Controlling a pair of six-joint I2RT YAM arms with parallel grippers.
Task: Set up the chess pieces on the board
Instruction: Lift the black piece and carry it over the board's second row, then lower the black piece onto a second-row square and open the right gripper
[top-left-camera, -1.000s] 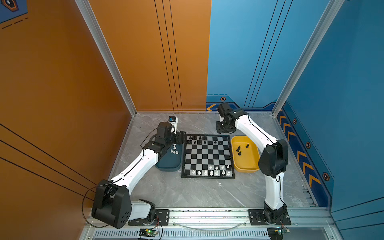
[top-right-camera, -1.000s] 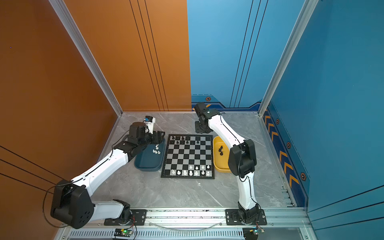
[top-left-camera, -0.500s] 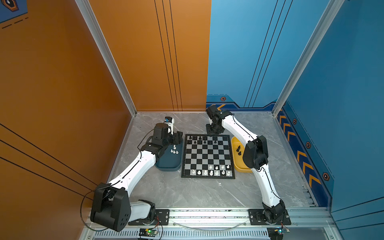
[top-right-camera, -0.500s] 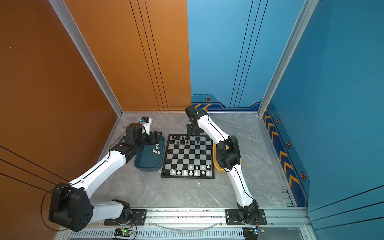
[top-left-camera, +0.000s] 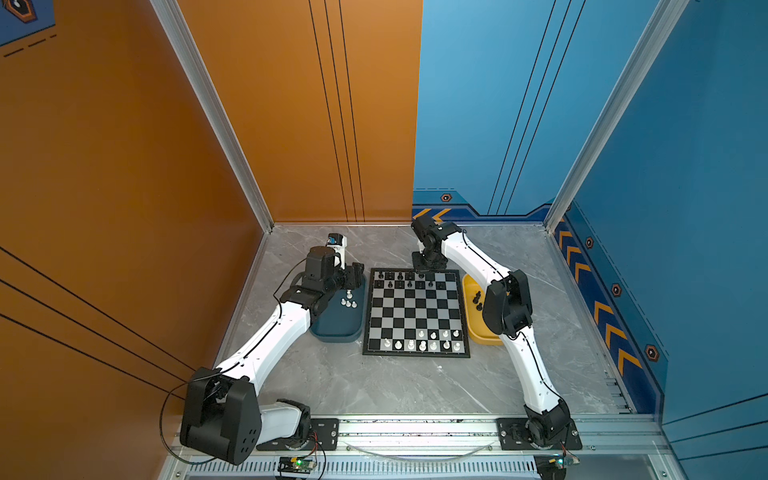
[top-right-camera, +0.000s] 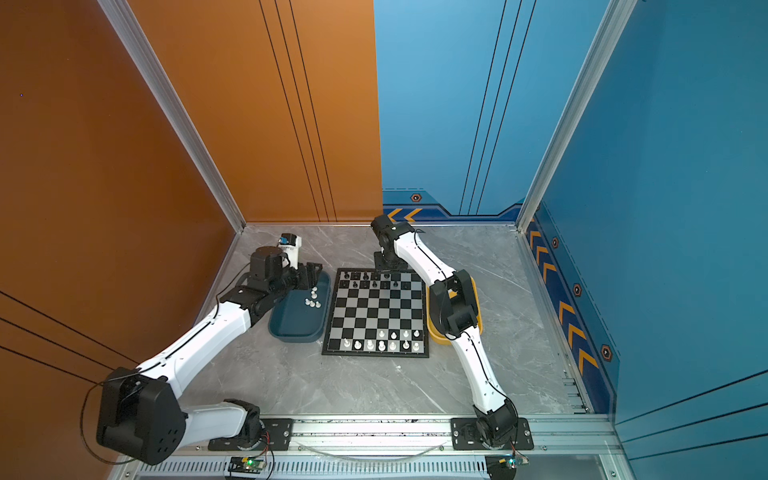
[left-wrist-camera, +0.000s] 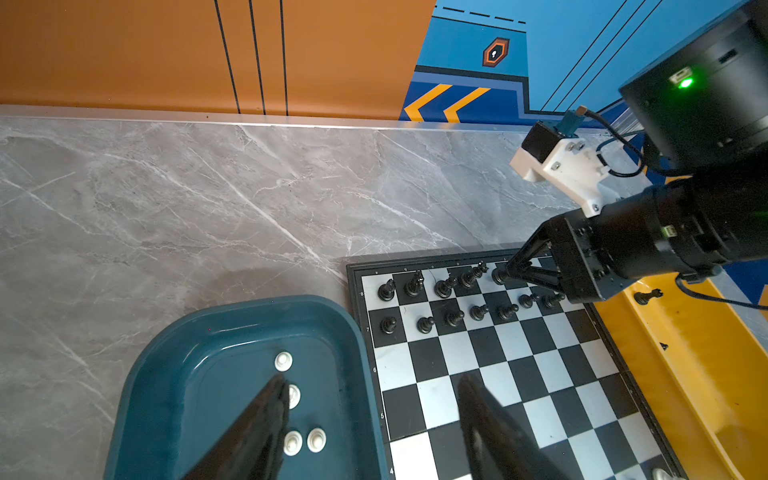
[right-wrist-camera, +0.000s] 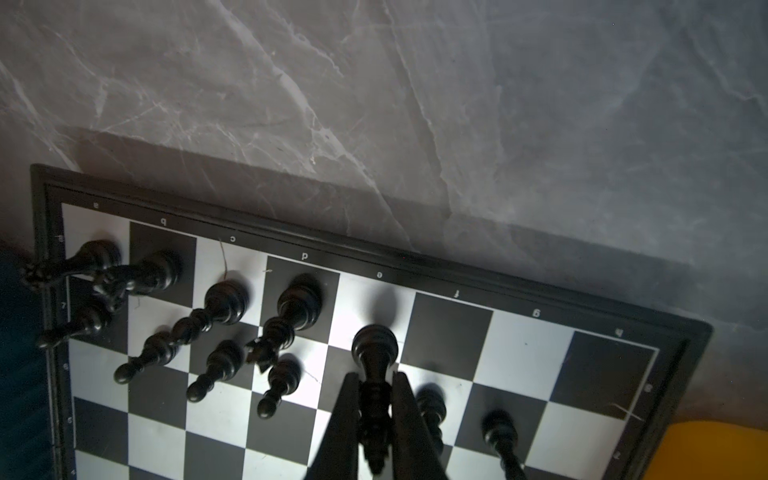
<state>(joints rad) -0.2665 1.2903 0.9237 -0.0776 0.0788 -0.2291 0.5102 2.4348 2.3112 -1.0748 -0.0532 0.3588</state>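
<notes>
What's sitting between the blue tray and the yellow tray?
The board, carrying chess pieces, lies between the blue tray and yellow tray, in both top views.

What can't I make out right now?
- Both top views: right arm covers part of the yellow tray; leftover pieces uncountable.
- Right wrist view: right gripper half covers the black piece; type unclear.
- Top views: white pieces on the board too small to name.
- Left wrist view: edge cuts off the blue tray.

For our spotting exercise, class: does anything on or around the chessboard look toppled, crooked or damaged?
Nothing stands out. The pieces on the board look upright, and the board lies flat and straight between the blue tray and the yellow tray.
</notes>
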